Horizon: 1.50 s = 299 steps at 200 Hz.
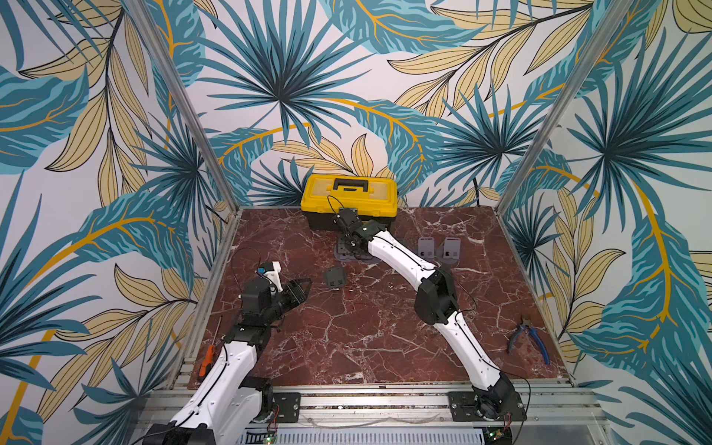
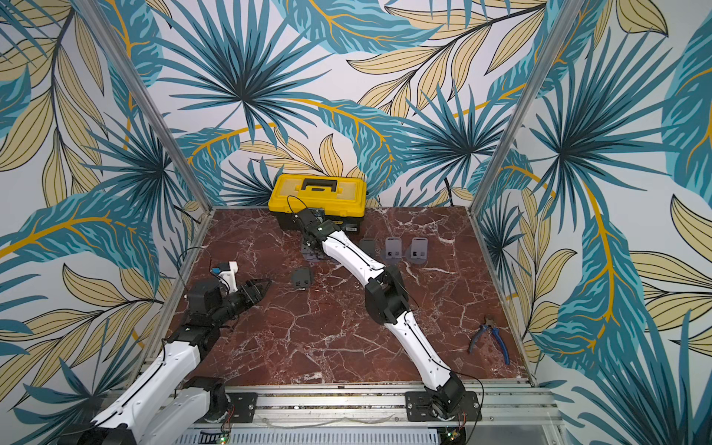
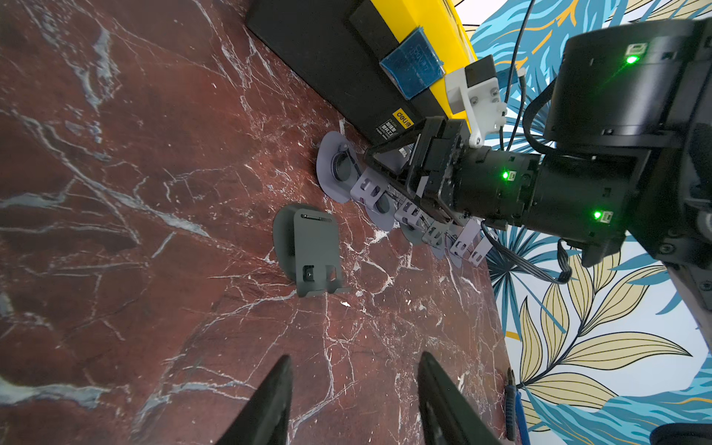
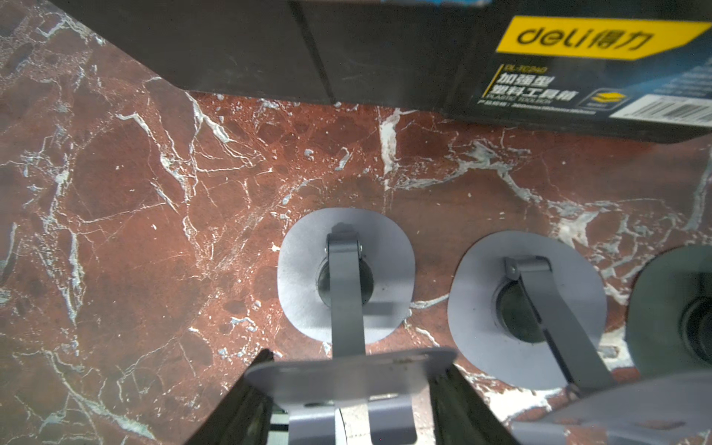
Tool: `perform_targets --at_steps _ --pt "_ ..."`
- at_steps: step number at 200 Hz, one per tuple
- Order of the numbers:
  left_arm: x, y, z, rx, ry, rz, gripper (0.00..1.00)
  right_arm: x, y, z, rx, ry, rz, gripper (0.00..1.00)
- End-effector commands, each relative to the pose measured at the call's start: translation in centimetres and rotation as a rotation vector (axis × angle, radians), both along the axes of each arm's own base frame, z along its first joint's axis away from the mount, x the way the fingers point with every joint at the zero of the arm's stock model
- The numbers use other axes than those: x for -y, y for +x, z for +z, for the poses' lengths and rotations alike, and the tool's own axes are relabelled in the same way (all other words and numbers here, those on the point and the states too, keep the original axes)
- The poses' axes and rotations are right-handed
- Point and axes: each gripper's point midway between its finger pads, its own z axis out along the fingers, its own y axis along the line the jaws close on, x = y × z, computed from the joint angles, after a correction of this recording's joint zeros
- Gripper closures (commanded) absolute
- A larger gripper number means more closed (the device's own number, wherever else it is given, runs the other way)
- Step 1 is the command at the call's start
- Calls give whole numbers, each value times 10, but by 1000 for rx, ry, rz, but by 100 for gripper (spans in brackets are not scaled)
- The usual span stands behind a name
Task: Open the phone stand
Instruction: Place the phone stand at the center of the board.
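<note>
Presently the phone stand [image 4: 346, 269] sits at the back of the table [image 1: 366, 339], just in front of the yellow toolbox [image 1: 348, 192]. It is the left end of a row of like stands.

Container: the toolbox lid is down and its handle is folded flat. Its contents cannot be seen.

Condition of the phone stand: light grey, with a rounded base flat on the marble and a dark round centre. A narrow arm hinged at the rear of the base rises to a slotted plate, which is lifted clear of the base. The right gripper [image 4: 354, 370] is clamped across that plate, one finger on each side edge.

The neighbouring stand [image 4: 528, 300] is just beside it, and a strip of marble shows between the two bases. Three upright stands [image 1: 439, 248] follow further along the row. A folded dark stand [image 1: 334, 278] lies flat, apart from the row and nearer the left gripper [image 3: 354, 358]. That gripper hovers near the left edge with its jaws moderately parted and nothing between them.

Clearance: the toolbox wall is close behind the row. Apart from the folded stand, the middle and front of the table are bare. Pliers [image 1: 528, 339] lie near the right edge, and a screwdriver [image 1: 208, 360] rests beside the left rail.
</note>
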Motion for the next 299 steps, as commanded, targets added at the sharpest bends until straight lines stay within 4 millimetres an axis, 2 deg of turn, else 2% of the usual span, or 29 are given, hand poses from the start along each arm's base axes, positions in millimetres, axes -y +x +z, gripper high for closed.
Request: perform_targets --at_steps 1,93,135,188,260,299 --pt "-3 1 1 23 9 0 47 1 -8 -36 -79 -22 1 39" --pt "-4 2 0 21 7 1 47 -1 -6 -39 -88 1 2 34" --pt "-5 2 1 24 7 4 47 0 -4 -38 -78 -4 -9 38" --pt "-7 3 1 24 9 7 47 5 1 -33 -48 -21 -24 40" --pt "-7 4 0 24 7 6 47 9 8 -35 -46 -15 -11 41" --pt "-7 5 1 23 6 6 48 5 9 -35 -48 8 -2 34"
